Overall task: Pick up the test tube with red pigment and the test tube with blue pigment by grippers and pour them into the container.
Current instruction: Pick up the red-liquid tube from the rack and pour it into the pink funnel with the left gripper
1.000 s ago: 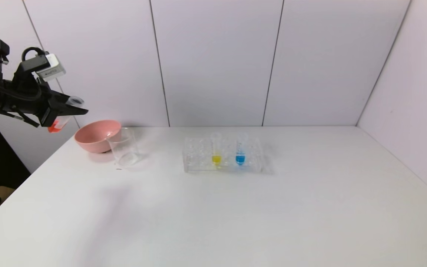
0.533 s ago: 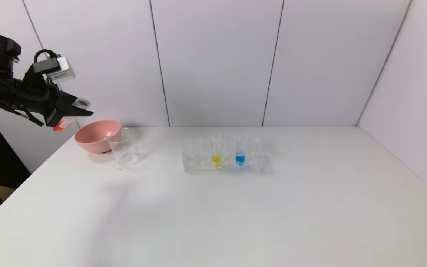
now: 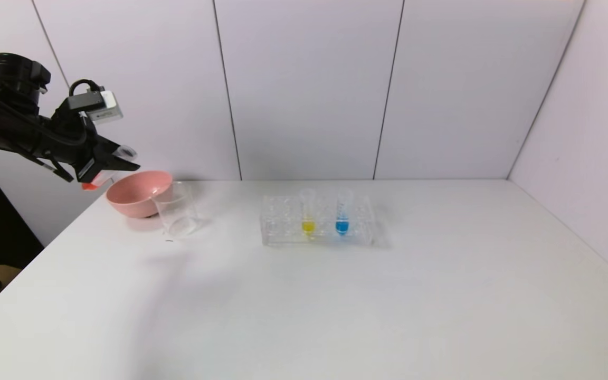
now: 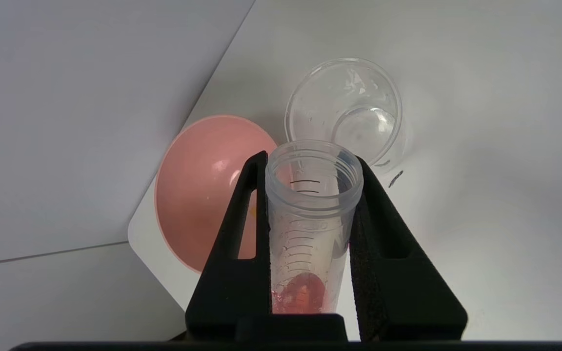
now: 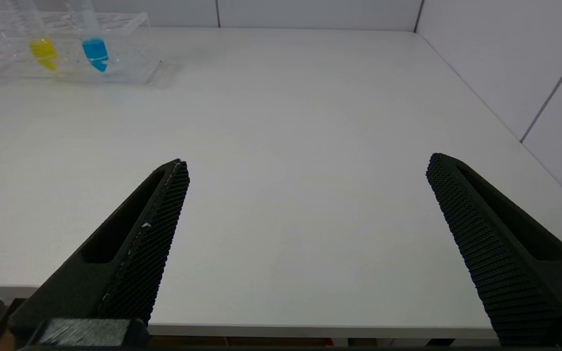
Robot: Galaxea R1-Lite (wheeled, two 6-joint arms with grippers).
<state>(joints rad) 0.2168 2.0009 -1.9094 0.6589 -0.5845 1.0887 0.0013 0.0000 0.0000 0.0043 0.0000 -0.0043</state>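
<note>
Above the table's (image 3: 335, 295) left edge, left gripper (image 3: 124, 164) clamps red tube (image 3: 104, 174).

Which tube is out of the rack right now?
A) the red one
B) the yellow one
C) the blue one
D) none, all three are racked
A: the left gripper is shut on the test tube with red pigment above the pink bowl, near the beaker, while the yellow tube and the test tube with blue pigment stand in the rack.

Head view high, frontal; wrist views close, sharing table (image 3: 335, 295).
</note>
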